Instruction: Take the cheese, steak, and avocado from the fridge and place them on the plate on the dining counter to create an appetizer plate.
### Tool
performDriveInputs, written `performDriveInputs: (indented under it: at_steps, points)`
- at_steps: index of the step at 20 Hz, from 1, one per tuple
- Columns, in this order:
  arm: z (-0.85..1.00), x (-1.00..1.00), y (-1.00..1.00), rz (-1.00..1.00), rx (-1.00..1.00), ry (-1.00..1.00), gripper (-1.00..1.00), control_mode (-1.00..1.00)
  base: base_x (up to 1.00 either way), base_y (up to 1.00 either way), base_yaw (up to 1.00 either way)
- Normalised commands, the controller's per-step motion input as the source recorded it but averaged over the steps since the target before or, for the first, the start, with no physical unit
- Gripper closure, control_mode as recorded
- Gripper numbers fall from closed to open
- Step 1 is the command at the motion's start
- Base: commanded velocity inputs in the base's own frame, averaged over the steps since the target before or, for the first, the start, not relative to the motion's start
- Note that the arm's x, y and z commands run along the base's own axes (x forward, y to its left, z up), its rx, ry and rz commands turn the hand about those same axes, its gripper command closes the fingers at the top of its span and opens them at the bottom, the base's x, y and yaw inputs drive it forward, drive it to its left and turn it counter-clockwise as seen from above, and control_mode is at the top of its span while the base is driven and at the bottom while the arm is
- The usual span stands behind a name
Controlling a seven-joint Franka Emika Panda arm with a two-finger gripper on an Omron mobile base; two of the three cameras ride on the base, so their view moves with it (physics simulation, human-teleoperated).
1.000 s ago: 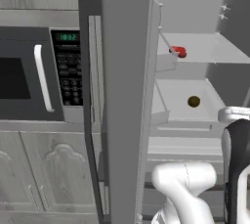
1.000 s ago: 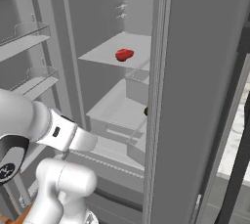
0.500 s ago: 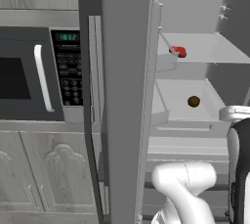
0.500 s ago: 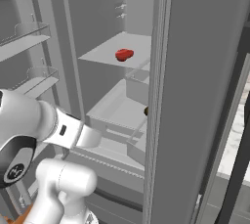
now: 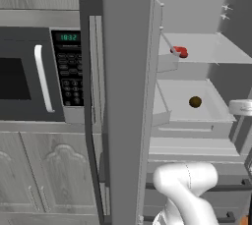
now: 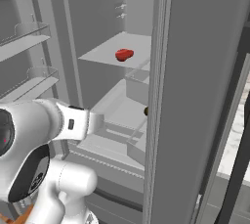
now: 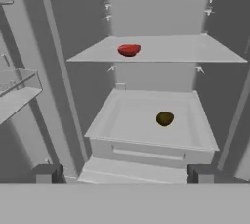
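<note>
The fridge (image 6: 195, 71) stands open in front of me. A red steak (image 7: 129, 50) lies on its upper shelf (image 7: 205, 52), left of centre; it also shows as the steak (image 5: 180, 51) and steak (image 6: 124, 54). Below it, a dark olive avocado (image 7: 164, 118) rests in a pale drawer (image 7: 146, 142), seen too as the avocado (image 5: 195, 102); the door edge half hides the avocado (image 6: 146, 111). My gripper (image 7: 123, 174) is open and empty, level with the drawer's front and short of it. The cheese is hidden. The plate is out of view.
The fridge's left door (image 5: 125, 96) stands edge-on between me and a black microwave (image 5: 29, 76) with grey cabinets (image 5: 49, 170) under it. Door bins (image 6: 29, 37) hang on the left. A pale marbled strip (image 6: 239, 130) shows past the right door.
My arm has crept slightly towards the fridge's inside. The jaws stay wide apart, and the steak and avocado lie where they were.
</note>
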Motion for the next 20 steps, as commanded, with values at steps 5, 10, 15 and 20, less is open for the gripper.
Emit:
performDriveInputs:
  at_steps: [5,10,15,20]
  points:
    - [0.46,0.57,0.29,0.08,-0.04,-0.08,-1.0,-1.0,0.0,0.0,0.0]
    - [0.36,0.68,0.17,0.01,-0.03,0.03,-1.0,-1.0,0.0,0.0,0.0]
    - [0.25,0.53,0.0,0.0,0.0,0.16,-1.0,-1.0,0.0,0.0,0.0]
    - [0.01,0.33,-0.1,-0.01,0.0,0.11,-1.0,-1.0,0.0,0.0,0.0]
